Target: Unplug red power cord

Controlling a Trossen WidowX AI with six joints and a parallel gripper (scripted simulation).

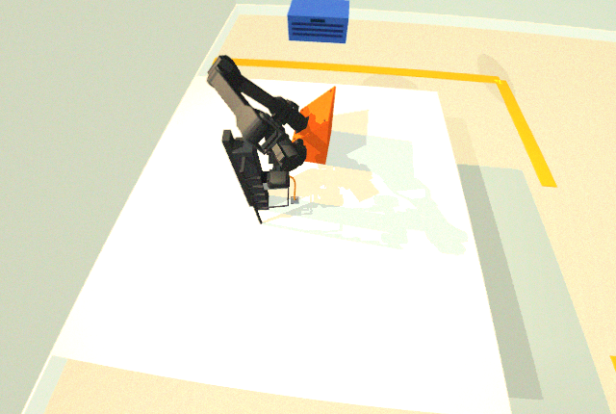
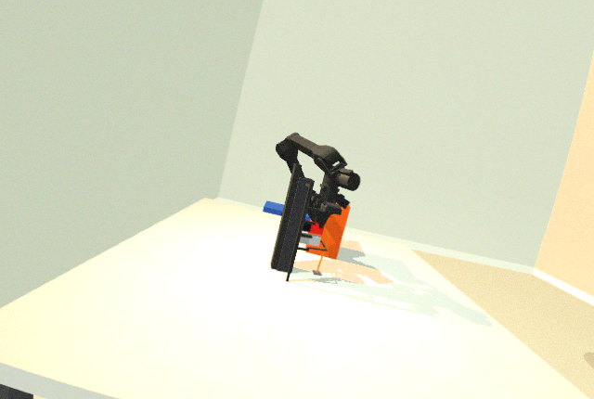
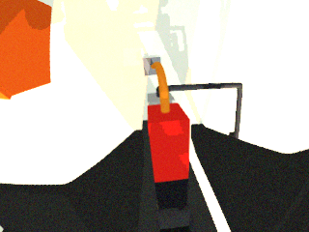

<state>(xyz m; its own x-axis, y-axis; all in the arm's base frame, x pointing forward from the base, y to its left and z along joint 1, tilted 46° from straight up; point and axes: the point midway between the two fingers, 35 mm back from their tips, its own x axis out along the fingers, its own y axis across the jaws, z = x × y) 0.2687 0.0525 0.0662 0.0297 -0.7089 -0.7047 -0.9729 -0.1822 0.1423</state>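
Observation:
The power strip (image 1: 242, 166) (image 2: 293, 226) stands upright as a tall dark bar on the table. The red plug (image 2: 315, 228) (image 3: 169, 150) has its black end against the strip's dark face in the wrist view; in the top view my gripper hides it. Its orange cord (image 1: 295, 185) (image 2: 319, 263) (image 3: 163, 82) runs down to a small grey block (image 1: 295, 199) (image 2: 316, 273) (image 3: 152, 66). My gripper (image 1: 276, 179) (image 2: 319, 220) (image 3: 166, 133) is part open, its fingers on both sides of the plug. A thin light gap shows beside the right finger; contact on the left cannot be told.
A thin black bracket (image 1: 278, 207) (image 2: 312, 248) (image 3: 208, 87) sticks out below the plug. A light grey block (image 2: 305, 239) sits between them. An orange panel (image 1: 318, 142) (image 2: 338, 234) (image 3: 24, 58) stands behind the arm. A blue toolbox (image 1: 318, 23) (image 2: 273, 208) is far back.

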